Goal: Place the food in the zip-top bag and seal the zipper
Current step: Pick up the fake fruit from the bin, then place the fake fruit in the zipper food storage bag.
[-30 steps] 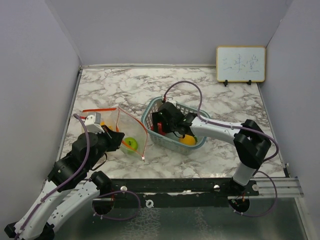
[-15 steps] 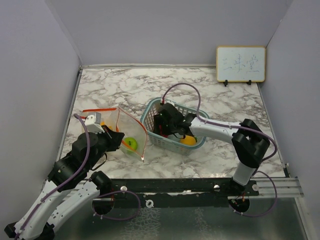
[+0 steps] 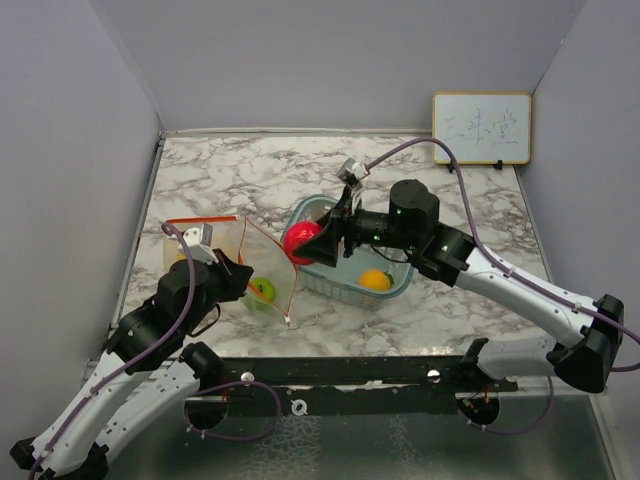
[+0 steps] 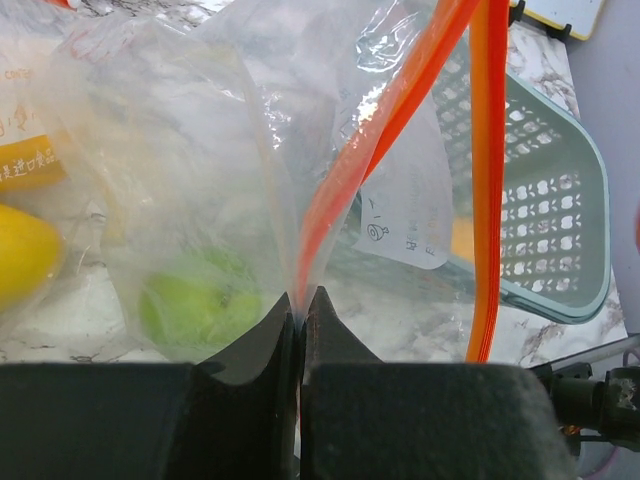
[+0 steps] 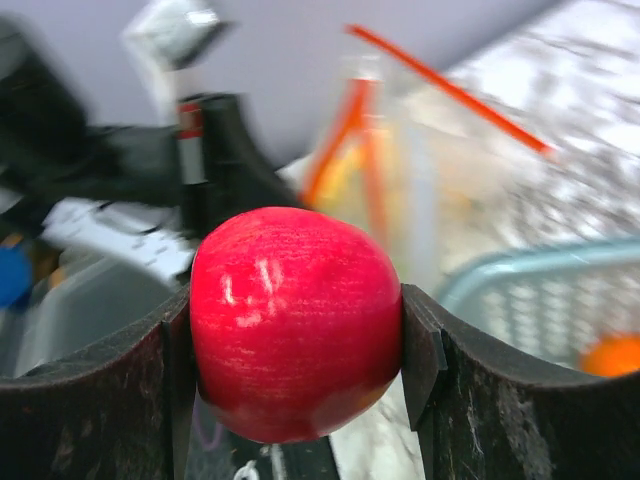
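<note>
The red ball (image 3: 301, 243) hangs in the air over the left rim of the basket (image 3: 340, 288), just beside the open mouth of the bag (image 3: 222, 250). The right gripper (image 5: 297, 350) grasps it, one finger pressed on each side. The bag lies on the marble table (image 3: 250, 180) to the left, with a green fruit (image 4: 195, 305) and a yellow fruit (image 4: 20, 265) inside. The left gripper (image 4: 301, 310) is clenched on the zipper (image 4: 365, 150), pinching the near strip at the bag's mouth. An orange-yellow fruit (image 3: 375, 280) sits in the basket. A whiteboard (image 3: 481, 128) stands at the far right.
</note>
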{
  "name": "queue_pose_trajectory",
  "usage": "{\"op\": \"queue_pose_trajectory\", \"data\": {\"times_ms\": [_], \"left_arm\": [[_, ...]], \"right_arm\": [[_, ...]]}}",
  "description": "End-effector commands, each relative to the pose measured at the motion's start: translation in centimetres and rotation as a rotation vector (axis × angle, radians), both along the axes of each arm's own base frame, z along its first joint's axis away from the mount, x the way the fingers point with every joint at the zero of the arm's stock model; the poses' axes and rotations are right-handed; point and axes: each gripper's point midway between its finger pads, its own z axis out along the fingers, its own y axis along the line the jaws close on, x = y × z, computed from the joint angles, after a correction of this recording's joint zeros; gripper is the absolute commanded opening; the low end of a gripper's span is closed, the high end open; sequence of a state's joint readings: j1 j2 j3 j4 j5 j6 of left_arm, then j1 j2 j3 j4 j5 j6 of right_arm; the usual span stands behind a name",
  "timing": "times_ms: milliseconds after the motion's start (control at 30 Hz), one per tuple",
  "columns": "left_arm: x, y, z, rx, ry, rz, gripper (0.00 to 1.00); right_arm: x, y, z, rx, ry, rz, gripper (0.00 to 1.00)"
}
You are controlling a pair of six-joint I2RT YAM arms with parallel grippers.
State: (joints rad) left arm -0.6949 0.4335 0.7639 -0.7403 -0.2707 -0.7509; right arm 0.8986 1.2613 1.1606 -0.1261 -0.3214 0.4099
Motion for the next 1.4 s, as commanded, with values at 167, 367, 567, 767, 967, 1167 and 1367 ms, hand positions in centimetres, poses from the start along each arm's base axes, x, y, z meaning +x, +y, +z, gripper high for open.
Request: {"op": "queue_pose_trajectory", "data": {"times_ms": [167, 367, 567, 767, 967, 1167, 1367], "left_arm": [[0.4, -2.0, 0.7, -0.054, 0.0, -0.058, 0.0], [-0.5, -2.2, 1.5, -0.072, 0.004, -0.093, 0.0], [-0.9, -2.1, 1.5, -0.072, 0.009, -0.104, 0.0], [-0.6, -2.7, 1.1, -0.07, 0.016, -0.119, 0.0], [-0.6, -2.6, 0.7, -0.063, 0.024, -0.117, 0.0], [-0.5, -0.3, 1.4, -0.042, -0.003, -0.018, 0.0], [-0.7, 1.1, 2.7, -0.079, -0.059, 0.041, 0.0]], "right_arm": [[-8.3, 5.8, -0.9, 0.128, -0.013, 0.507, 0.29], [-0.7, 5.9, -5.0, -0.029, 0.015, 0.08, 0.33], [1.9, 4.4, -6.7, -0.134, -0.001, -0.079, 0.59], [0.5, 4.3, -6.3, -0.129, 0.004, -0.014, 1.0], [-0.1, 2.6, -3.7, -0.088, -0.038, -0.041, 1.0], [1.3, -0.7, -2.4, -0.096, -0.046, -0.216, 1.0], [5.2, -5.1, -7.7, -0.323, 0.081, -0.577, 1.0]]}}
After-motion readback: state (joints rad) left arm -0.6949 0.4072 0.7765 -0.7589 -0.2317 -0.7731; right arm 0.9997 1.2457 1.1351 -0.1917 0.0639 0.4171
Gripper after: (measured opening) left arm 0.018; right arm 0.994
